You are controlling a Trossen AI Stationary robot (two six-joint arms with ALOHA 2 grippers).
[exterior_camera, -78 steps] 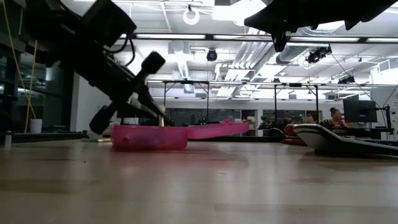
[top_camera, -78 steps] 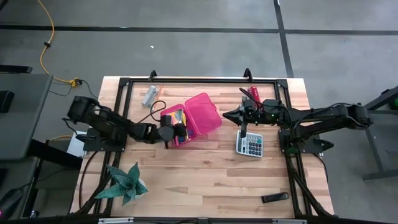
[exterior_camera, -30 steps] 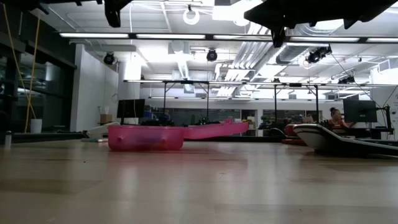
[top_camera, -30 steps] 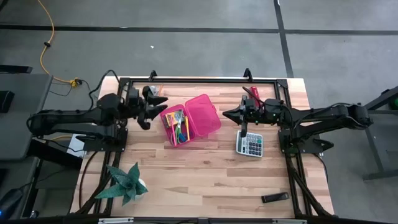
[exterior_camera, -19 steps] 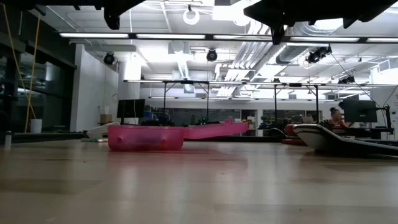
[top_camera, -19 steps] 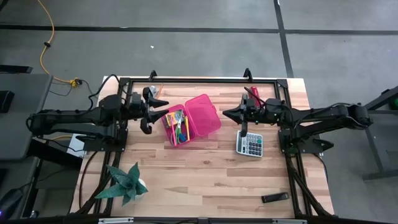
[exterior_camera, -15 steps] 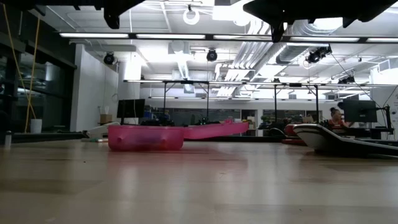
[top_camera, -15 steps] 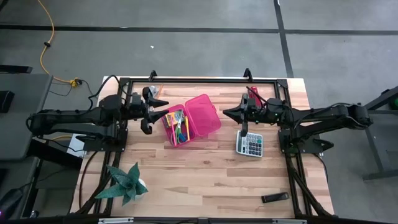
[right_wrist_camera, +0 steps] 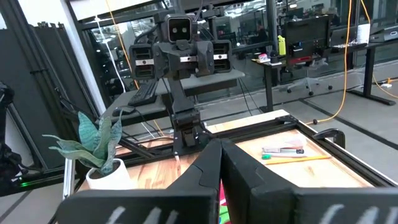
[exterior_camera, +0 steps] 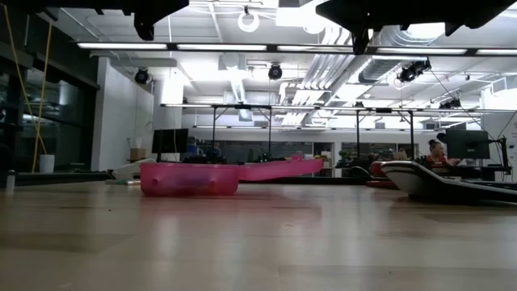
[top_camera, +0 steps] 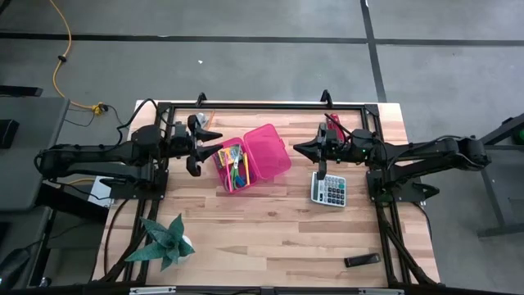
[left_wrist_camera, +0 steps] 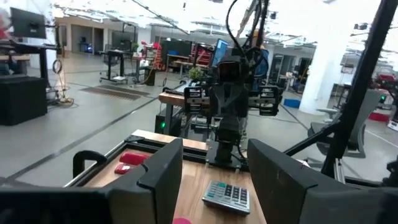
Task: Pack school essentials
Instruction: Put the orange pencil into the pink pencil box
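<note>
An open pink box (top_camera: pixel 250 157) stands on the table's far middle, its lid (top_camera: pixel 270 149) folded out toward the right; it also shows in the low view (exterior_camera: pixel 190 179). Its tray holds the school essentials: a yellow-and-green crayon box (top_camera: pixel 232 153), green-handled scissors (top_camera: pixel 239 169) and thin pencils. My left gripper (top_camera: pixel 203 152) hovers open just left of the box, above the table; the left wrist view (left_wrist_camera: pixel 214 168) shows the gap between its fingers. My right gripper (top_camera: pixel 296 149) hovers shut just right of the lid, its fingertips together in the right wrist view (right_wrist_camera: pixel 219 149).
A grey calculator (top_camera: pixel 329 190) lies below my right arm, and a red stapler (top_camera: pixel 334 123) lies at the far right. A marker and a pencil (right_wrist_camera: pixel 283 151) lie at the far left. A potted plant (top_camera: pixel 164 242) stands near left, a small black object (top_camera: pixel 361 260) near right.
My left gripper has drawn back out of the pink box, going up and toward the table's left edge; over the last second it has hung almost still beside the box. The box and its contents stay in place.
</note>
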